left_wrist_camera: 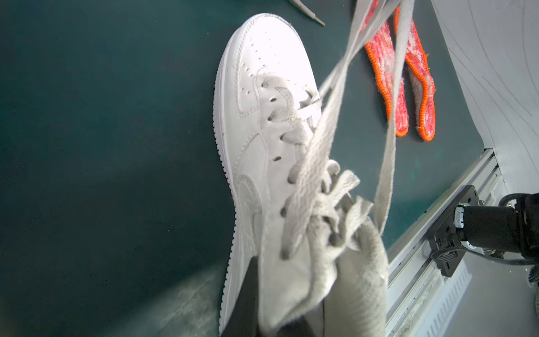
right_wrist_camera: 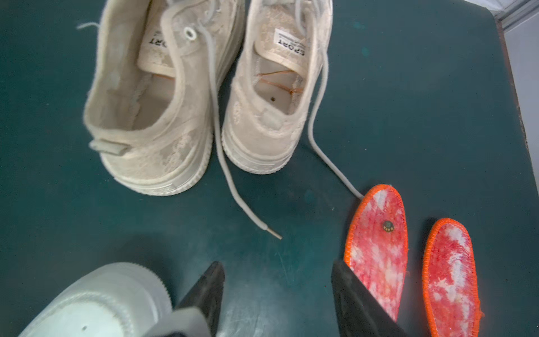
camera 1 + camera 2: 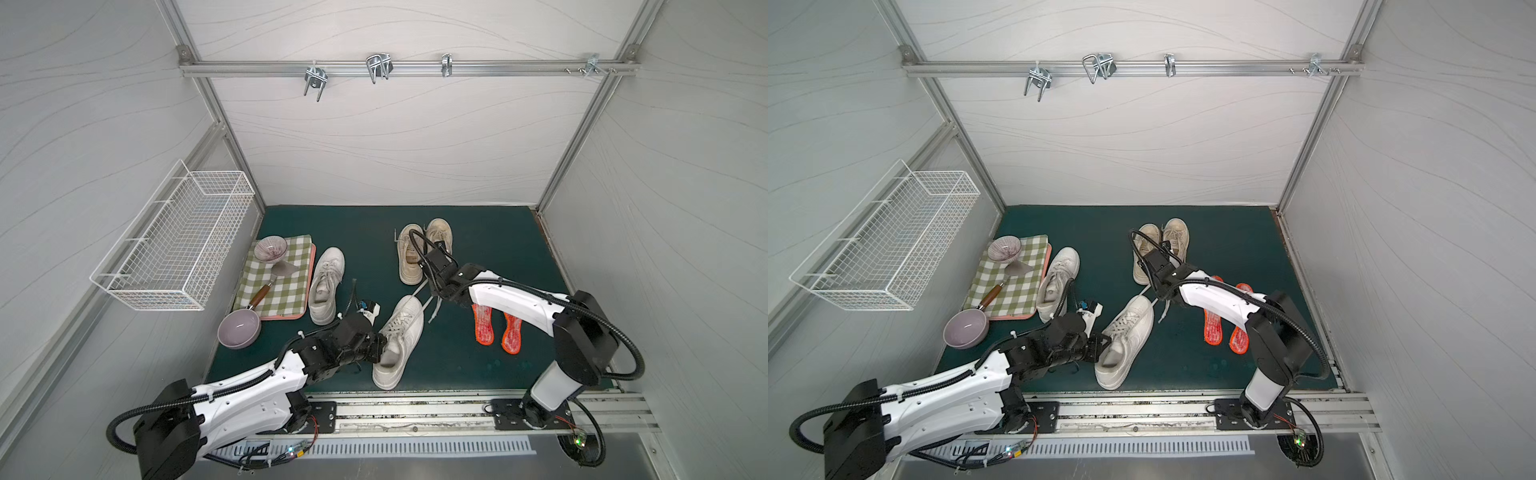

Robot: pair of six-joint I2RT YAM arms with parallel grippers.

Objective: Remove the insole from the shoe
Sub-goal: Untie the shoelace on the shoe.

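A white sneaker (image 3: pixel 399 340) (image 3: pixel 1125 338) lies near the front of the green mat, tilted onto its side, with loose laces (image 1: pixel 341 96). My left gripper (image 3: pixel 380 345) (image 1: pixel 277 315) is shut on the sneaker's collar edge by the opening. Grey lining shows inside the opening (image 3: pixel 390 359); I cannot tell the insole from the lining. My right gripper (image 3: pixel 435 296) (image 2: pixel 277 264) hangs open over bare mat, between the sneaker's toe (image 2: pixel 96 303) and two loose orange-red insoles (image 2: pixel 379 248) (image 3: pixel 484 328), with the sneaker's lace caught on it.
Two beige shoes (image 3: pixel 415 257) (image 2: pixel 151 111) stand beyond the right gripper, laces trailing. Another white sneaker (image 3: pixel 326 286) lies beside a checked cloth on a tray (image 3: pixel 278 282) with a bowl, a spatula and a purple pot (image 3: pixel 239 328). A wire basket (image 3: pixel 178 245) hangs at left.
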